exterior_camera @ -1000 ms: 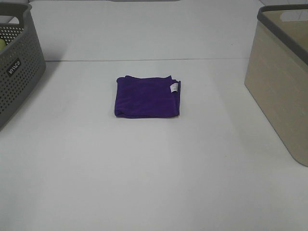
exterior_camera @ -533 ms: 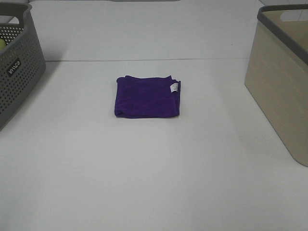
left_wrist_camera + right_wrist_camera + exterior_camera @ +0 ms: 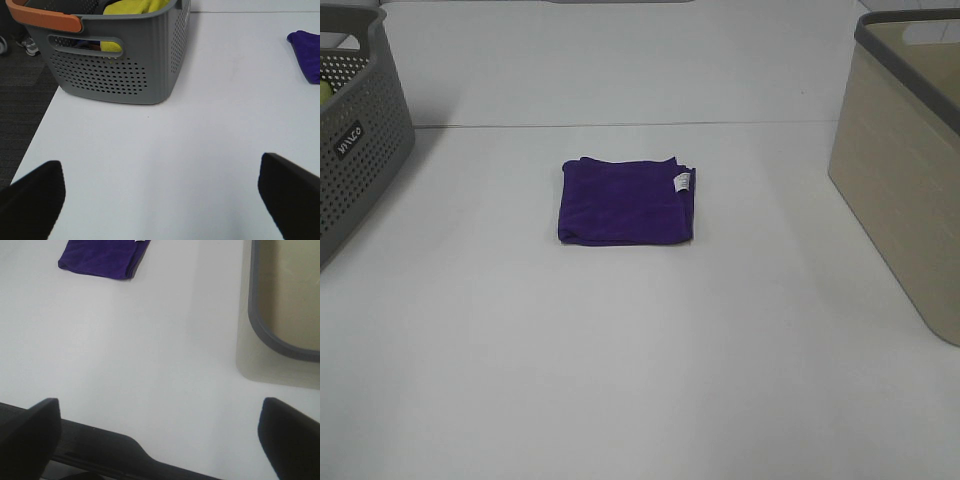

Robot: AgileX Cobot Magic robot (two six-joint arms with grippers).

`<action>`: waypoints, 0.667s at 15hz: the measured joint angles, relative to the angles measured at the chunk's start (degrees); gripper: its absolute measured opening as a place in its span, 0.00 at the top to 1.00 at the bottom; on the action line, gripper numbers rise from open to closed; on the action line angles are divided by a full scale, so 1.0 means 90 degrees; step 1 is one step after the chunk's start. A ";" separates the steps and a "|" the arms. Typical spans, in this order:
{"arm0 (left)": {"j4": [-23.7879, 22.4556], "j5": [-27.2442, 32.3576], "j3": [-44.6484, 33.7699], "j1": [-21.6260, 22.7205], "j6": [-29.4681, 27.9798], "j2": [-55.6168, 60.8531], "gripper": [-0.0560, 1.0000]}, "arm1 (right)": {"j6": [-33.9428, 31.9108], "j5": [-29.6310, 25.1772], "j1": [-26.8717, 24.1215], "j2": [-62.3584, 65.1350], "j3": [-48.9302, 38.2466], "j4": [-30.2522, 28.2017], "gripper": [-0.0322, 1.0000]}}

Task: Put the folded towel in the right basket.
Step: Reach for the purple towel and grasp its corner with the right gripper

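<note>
Nothing on the table has changed: the folded towel (image 3: 625,202) lies well apart from the right basket (image 3: 890,180), left end effector (image 3: 160,200) and right end effector (image 3: 160,440) spread empty, pickup unstarted.

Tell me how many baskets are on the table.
2: a grey perforated basket at the left edge of the table, and a beige basket at the right edge. Others may sit outside the frame.

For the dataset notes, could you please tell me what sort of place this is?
Probably a lab test bench rather than a home: a plain white table carries one folded purple towel, with a grey perforated basket and a beige basket at its sides.
</note>
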State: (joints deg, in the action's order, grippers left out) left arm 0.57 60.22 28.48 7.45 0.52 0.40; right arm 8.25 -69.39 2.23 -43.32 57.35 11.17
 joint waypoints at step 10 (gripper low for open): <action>0.0000 0.0000 0.0000 0.0000 0.0000 0.0000 0.01 | -0.0554 -0.0057 0.0000 -0.4787 0.3444 0.0738 0.02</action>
State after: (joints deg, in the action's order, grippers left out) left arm 0.57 60.22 28.48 7.45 0.52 0.40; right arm 3.27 -69.90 2.23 -86.40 88.35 17.82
